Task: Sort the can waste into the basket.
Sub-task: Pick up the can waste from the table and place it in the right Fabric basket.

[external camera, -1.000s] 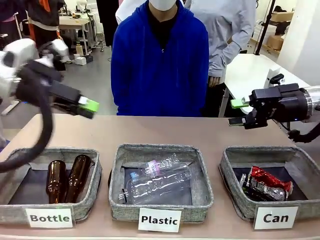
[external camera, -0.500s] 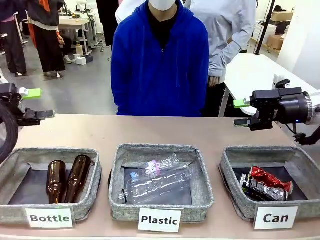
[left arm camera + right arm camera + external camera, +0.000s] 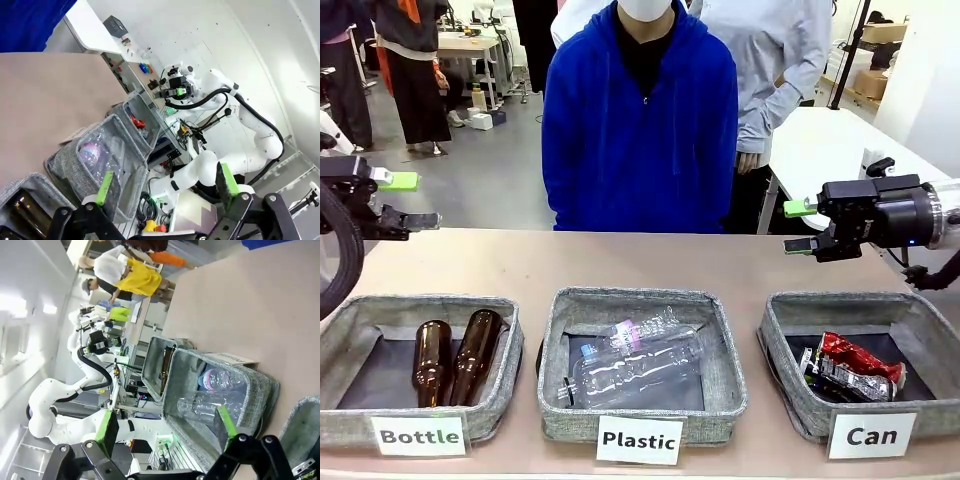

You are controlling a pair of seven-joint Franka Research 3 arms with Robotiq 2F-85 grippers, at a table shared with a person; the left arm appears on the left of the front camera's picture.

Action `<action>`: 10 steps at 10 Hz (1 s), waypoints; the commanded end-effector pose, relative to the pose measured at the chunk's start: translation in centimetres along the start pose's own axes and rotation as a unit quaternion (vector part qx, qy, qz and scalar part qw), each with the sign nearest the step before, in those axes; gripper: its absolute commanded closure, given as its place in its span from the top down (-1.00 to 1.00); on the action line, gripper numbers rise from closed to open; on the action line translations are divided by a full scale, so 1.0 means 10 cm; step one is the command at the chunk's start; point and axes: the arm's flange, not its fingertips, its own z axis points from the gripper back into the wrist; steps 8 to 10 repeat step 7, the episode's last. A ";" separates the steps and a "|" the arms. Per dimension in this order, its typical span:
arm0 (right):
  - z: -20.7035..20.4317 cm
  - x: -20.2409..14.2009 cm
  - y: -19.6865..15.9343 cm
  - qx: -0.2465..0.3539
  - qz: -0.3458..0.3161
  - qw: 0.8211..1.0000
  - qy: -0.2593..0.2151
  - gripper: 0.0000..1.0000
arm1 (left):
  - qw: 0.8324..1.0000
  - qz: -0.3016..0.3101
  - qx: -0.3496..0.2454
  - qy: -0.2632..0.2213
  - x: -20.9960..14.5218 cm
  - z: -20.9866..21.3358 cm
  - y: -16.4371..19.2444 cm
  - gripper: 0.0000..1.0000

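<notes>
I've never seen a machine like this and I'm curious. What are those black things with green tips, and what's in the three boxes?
Those are the hands of two robot arms; each one is a tool with two green-tipped fingers. The left tool and the right tool both hang open above the table, holding nothing. One picture looks across the table at a person in blue. The other two come from small cameras on the robot's wrists, so they look tilted. On the table stand three fabric baskets. The Bottle basket holds two brown bottles. The Plastic basket holds clear plastic bottles. The Can basket holds a crushed red can.
</notes>
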 end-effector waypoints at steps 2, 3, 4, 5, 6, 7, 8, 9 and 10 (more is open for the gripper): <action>0.01 -0.01 0.02 -0.001 0.010 1.000 0.007 1.00 | 1.000 0.006 -0.001 0.004 -0.01 0.06 -0.01 1.00; 0.01 -0.01 0.02 -0.001 0.010 1.000 0.007 1.00 | 1.000 0.006 -0.001 0.004 -0.01 0.06 -0.01 1.00; 0.01 -0.01 0.02 -0.001 0.010 1.000 0.007 1.00 | 1.000 0.006 -0.001 0.004 -0.01 0.06 -0.01 1.00; 0.01 -0.01 0.02 -0.001 0.010 1.000 0.007 1.00 | 1.000 0.006 -0.001 0.004 -0.01 0.06 -0.01 1.00; 0.01 -0.01 0.02 -0.001 0.010 1.000 0.007 1.00 | 1.000 0.006 -0.001 0.004 -0.01 0.06 -0.01 1.00; 0.01 -0.01 0.02 -0.001 0.010 1.000 0.007 1.00 | 1.000 0.006 -0.001 0.004 -0.01 0.06 -0.01 1.00; 0.01 -0.01 0.02 -0.001 0.010 1.000 0.007 1.00 | 1.000 0.006 -0.001 0.004 -0.01 0.06 -0.01 1.00; 0.01 -0.01 0.02 -0.001 0.010 1.000 0.007 1.00 | 1.000 0.006 -0.001 0.004 -0.01 0.06 -0.01 1.00; 0.01 -0.01 0.02 -0.001 0.010 1.000 0.007 1.00 | 1.000 0.006 -0.001 0.004 -0.01 0.06 -0.01 1.00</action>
